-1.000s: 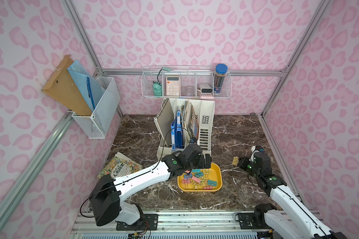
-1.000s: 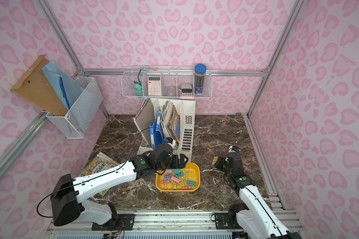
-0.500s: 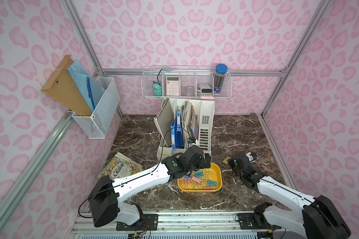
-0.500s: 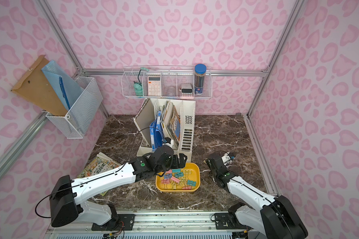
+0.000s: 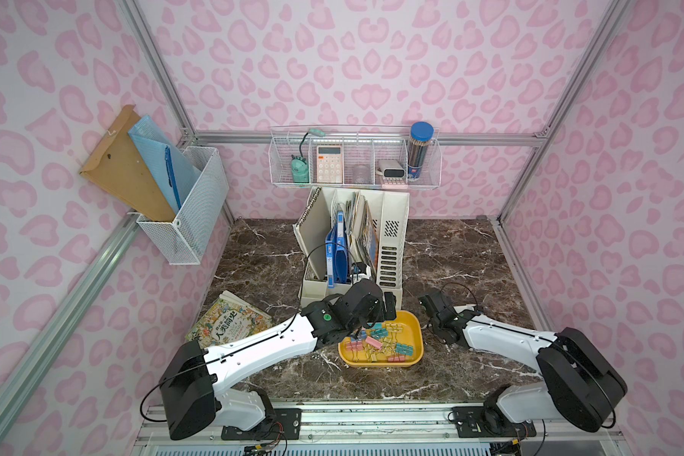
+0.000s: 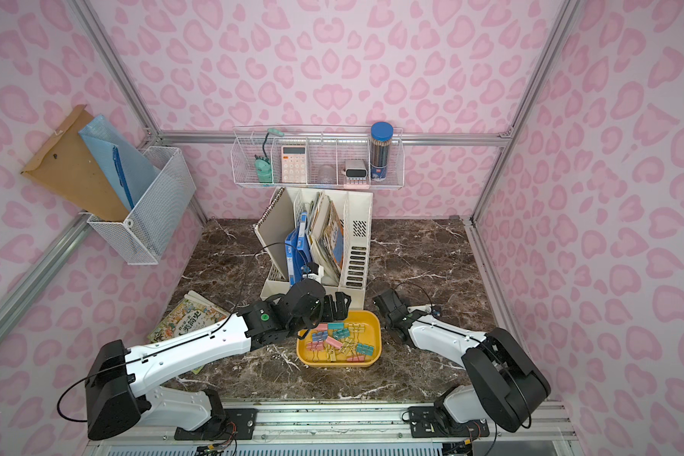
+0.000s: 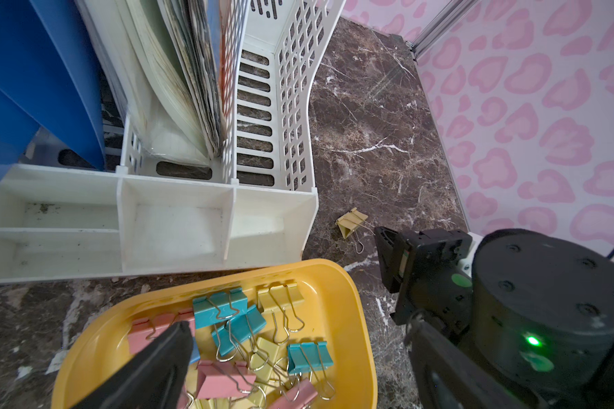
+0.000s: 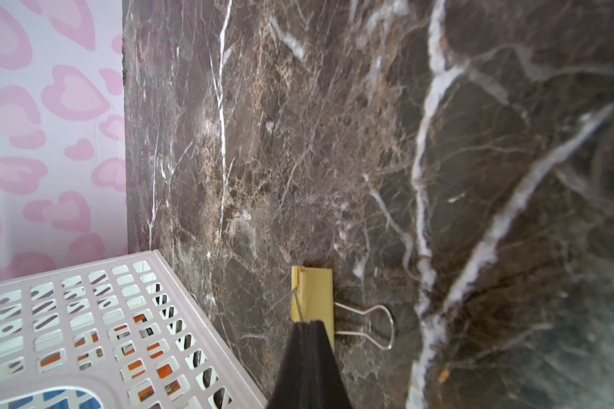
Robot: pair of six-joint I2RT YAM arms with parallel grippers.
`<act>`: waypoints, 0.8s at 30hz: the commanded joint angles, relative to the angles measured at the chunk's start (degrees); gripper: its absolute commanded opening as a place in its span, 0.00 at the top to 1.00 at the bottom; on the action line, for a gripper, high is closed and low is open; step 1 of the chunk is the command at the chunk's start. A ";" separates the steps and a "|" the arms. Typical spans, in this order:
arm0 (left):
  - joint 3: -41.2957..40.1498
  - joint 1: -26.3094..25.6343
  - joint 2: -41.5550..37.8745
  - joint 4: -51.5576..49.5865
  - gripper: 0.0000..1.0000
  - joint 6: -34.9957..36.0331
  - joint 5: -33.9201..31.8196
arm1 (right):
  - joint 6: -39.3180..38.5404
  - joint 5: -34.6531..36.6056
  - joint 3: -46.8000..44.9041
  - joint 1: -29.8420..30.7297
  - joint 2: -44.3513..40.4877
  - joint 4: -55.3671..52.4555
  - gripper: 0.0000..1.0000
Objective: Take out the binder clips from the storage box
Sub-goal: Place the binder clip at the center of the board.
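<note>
Left gripper (image 6: 334, 310), jaws spread wide and empty, hovers over the far edge of the shallow yellow-orange plastic storage box (image 7: 355, 304), where pastel pink, yellow and teal binder clips (image 7: 238, 329) lie heaped. Right gripper (image 8: 311, 325), jaws closed, points at one yellow binder clip (image 8: 314, 294) lying on the dark brown marble tabletop (image 8: 334, 141) near the cream slotted plastic file organiser (image 7: 178, 226); contact cannot be told.

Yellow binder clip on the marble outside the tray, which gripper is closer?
Right. The right gripper, shut, sits tip-first at the yellow binder clip; the left gripper hangs open over the storage box, apart from the clip.
</note>
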 commanded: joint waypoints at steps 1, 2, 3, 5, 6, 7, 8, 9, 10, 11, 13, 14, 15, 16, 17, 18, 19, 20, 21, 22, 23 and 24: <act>-0.20 0.03 -0.36 -1.06 0.00 -0.30 -1.06 | 5.57 -0.31 1.19 0.77 1.48 -5.41 0.94; -0.11 0.05 -0.28 -1.27 0.01 -0.22 -1.06 | 5.36 -0.16 1.44 1.10 1.50 -5.74 0.90; 0.03 0.03 -0.28 -1.47 0.01 -0.21 -1.02 | 4.78 0.11 1.57 1.47 1.28 -5.87 0.83; -0.02 0.03 -0.35 -1.45 0.00 -0.16 -0.88 | 3.19 0.46 1.20 2.26 0.23 -5.32 0.77; -0.11 0.03 -0.36 -1.41 0.00 -0.21 -0.88 | 1.51 0.43 0.75 2.44 -0.59 -4.17 0.77; -0.19 0.03 -0.36 -1.33 0.01 -0.28 -0.88 | -0.20 0.22 0.25 2.47 -1.49 -2.97 0.77; -0.28 0.03 -0.45 -1.25 0.00 -0.30 -0.81 | -2.70 0.28 -0.37 2.47 -2.27 -1.18 0.75; -0.28 0.03 -0.47 -1.23 0.01 -0.30 -0.73 | -4.05 -0.16 -0.93 2.48 -3.19 -0.61 0.72; -0.29 0.04 -0.54 -1.17 0.01 -0.30 -0.71 | -4.58 -0.88 -1.41 2.47 -4.34 -0.52 0.67; -0.37 0.03 -0.54 -1.16 0.01 -0.30 -0.62 | -6.72 -1.09 -2.24 2.49 -5.52 0.83 0.64; -0.63 0.06 -0.54 -0.88 0.00 -0.34 -0.77 | -9.19 -1.75 -4.13 2.46 -8.53 1.79 0.59; -0.59 0.03 -0.54 -0.71 0.01 -0.31 -0.79 | -10.95 -1.92 -5.23 2.47 -10.10 2.54 0.56; -0.66 0.03 -0.52 -0.64 0.01 -0.22 -0.71 | -11.77 -2.20 -6.01 2.52 -11.47 2.31 0.55; -0.79 0.03 -0.57 -0.37 0.01 -0.06 -0.62 | -13.35 -2.48 -7.06 2.47 -13.22 2.20 0.55; -0.97 0.05 -0.63 -0.07 0.01 -0.04 -0.70 | -16.07 -2.59 -8.15 2.48 -15.09 2.76 0.55; -1.27 0.03 -0.79 0.34 0.01 0.04 -0.62 | -19.00 -2.81 -8.90 2.38 -16.72 3.14 0.54; -1.71 0.07 -1.04 1.01 0.01 0.27 -0.62 | -22.74 -3.16 -9.96 2.07 -18.60 3.37 0.54; -2.02 0.07 -1.28 1.52 0.01 0.31 -0.70 | -28.27 -4.15 -10.91 1.12 -20.71 4.67 0.54; -2.28 0.07 -1.48 1.78 0.00 0.45 -0.98 | -33.60 -5.67 -11.74 -0.01 -22.34 6.29 0.55; -2.60 0.07 -1.68 2.16 0.00 0.64 -1.05 | -40.27 -9.16 -12.81 -2.11 -24.13 8.80 0.56; -2.70 0.03 -1.77 2.28 0.01 0.82 -1.14 | -47.06 -13.79 -13.58 -4.35 -25.72 10.62 0.57; -2.66 0.03 -1.77 2.28 0.01 0.99 -1.07 | -52.34 -19.95 -14.10 -7.16 -27.62 11.55 0.59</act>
